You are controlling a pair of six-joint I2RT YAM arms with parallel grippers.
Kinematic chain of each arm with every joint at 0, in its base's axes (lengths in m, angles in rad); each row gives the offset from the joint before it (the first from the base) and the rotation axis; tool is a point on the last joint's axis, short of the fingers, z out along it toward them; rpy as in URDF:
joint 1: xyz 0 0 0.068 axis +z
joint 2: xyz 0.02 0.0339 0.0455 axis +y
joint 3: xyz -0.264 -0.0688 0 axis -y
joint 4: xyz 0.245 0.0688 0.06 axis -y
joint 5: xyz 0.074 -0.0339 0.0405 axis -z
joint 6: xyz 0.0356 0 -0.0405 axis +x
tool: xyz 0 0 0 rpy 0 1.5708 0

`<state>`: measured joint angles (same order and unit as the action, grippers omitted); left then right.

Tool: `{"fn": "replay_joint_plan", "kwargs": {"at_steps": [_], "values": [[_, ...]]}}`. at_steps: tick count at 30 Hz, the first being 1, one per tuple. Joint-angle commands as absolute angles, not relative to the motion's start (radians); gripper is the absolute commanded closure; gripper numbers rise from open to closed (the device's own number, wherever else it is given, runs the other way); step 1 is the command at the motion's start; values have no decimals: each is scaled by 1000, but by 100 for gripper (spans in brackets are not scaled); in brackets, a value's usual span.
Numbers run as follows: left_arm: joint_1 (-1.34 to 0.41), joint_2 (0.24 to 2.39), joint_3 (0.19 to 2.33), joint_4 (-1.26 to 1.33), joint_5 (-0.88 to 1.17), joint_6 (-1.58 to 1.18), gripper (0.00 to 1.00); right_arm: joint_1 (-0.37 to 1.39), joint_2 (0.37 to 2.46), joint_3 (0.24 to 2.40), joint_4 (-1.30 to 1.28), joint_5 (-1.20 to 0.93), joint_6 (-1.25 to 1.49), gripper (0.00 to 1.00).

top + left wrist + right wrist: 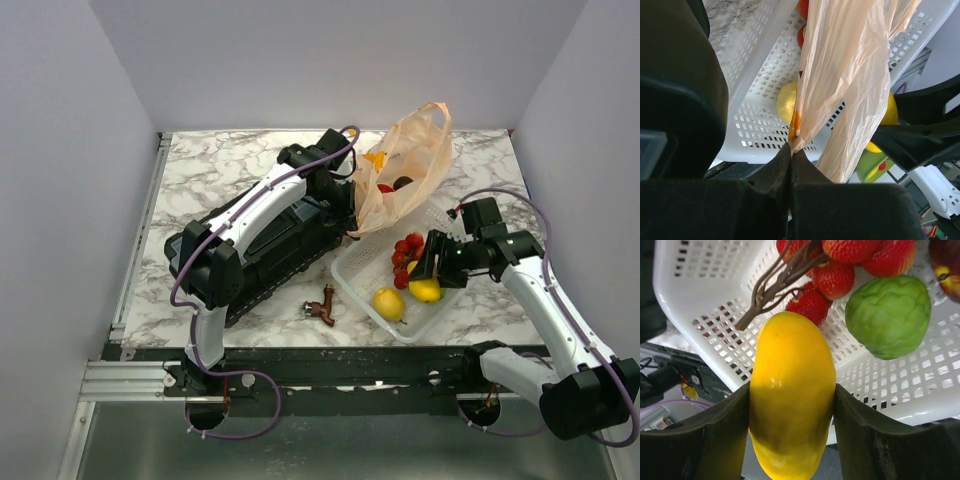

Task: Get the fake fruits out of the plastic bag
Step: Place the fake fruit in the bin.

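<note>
Jaws on the left gripper [791, 149] are pinched together on a fold of the plastic bag [850, 75], which stands bunched up at about 1 o'clock on the table [220, 170]. Right gripper [791, 395] is clamped on a yellow mango [790, 350] at the white basket [705, 300], around 4 o'clock. The berry cluster [840, 270] and a green fruit [888, 315] are lying in it. There's something red and something dark inside the bag, maybe fruit, hard to tell.

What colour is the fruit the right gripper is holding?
Glossy yellow. The right gripper clamps this mango; the right wrist view shows it best.
</note>
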<state>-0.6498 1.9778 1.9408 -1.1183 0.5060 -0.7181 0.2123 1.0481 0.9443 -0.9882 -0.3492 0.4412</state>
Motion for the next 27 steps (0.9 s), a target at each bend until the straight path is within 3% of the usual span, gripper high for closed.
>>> {"fn": "replay_joint_plan", "kwargs": {"at_steps": [1, 12, 18, 27], "values": [[-653, 1974, 1955, -1134, 514, -695, 100, 300, 1089, 914, -973, -308, 496, 44], [-659, 1953, 1937, -1095, 530, -711, 100, 402, 1145, 878, -957, -166, 569, 33], [-658, 1930, 1893, -1084, 529, -706, 100, 414, 1163, 872, -948, -131, 584, 18], [-659, 1944, 1937, -1111, 526, -695, 100, 416, 1158, 913, -965, -117, 576, 11]]}}
